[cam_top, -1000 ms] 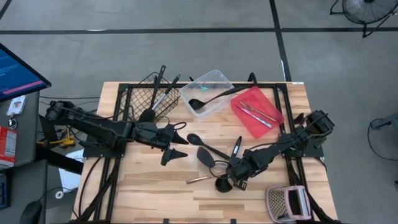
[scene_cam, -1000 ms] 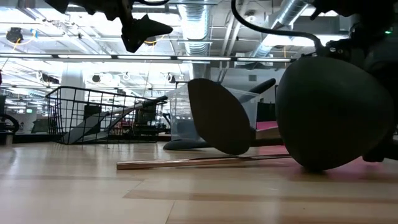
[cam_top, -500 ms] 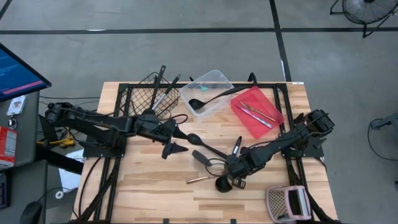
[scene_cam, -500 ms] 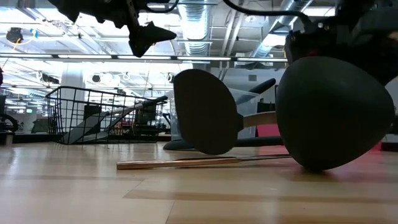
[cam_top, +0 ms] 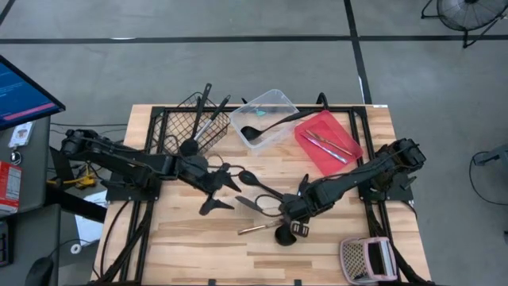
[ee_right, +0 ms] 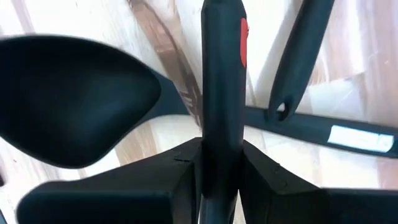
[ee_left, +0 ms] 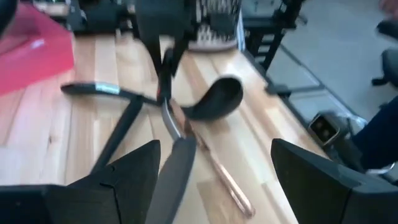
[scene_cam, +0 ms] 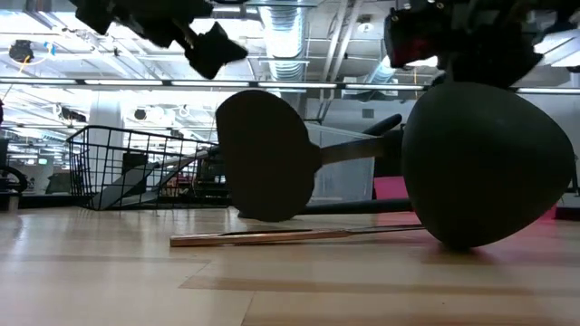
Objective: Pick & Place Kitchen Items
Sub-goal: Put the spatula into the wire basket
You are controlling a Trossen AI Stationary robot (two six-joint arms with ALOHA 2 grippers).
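Note:
My right gripper (cam_top: 290, 211) is shut on a black long-handled spoon at the table's middle. Its oval head (cam_top: 248, 203) stands on edge and faces the near edge in the low view (scene_cam: 267, 154). My left gripper (cam_top: 217, 191) is open and empty above the table, left of that head; it also shows in the low view (scene_cam: 213, 47). A second black spoon (cam_top: 248, 177), a black ladle (cam_top: 284, 236) with its big bowl (scene_cam: 485, 163) on the wood, and a thin copper-coloured piece (cam_top: 258, 229) lie around the held one. My right gripper pinches the spoon's black handle (ee_right: 221, 134) between its two fingers, which point almost straight down. The handle runs on forward past the fingers, roughly level (scene_cam: 362, 149). The head is turned on edge; I cannot tell whether its lower edge touches the table.
A black wire basket (cam_top: 198, 123) with utensils stands at the far left, a clear tub (cam_top: 270, 107) holding a black ladle beside it, and a red tray (cam_top: 328, 147) with thin silver pieces at the far right. A pinkish-white perforated box (cam_top: 367, 258) sits near right.
My right gripper has gone toward the table's left edge with the spoon. The spoon's head has travelled left, risen a little and turned more upright on its edge. My left gripper has shifted a little toward the near edge, still open.

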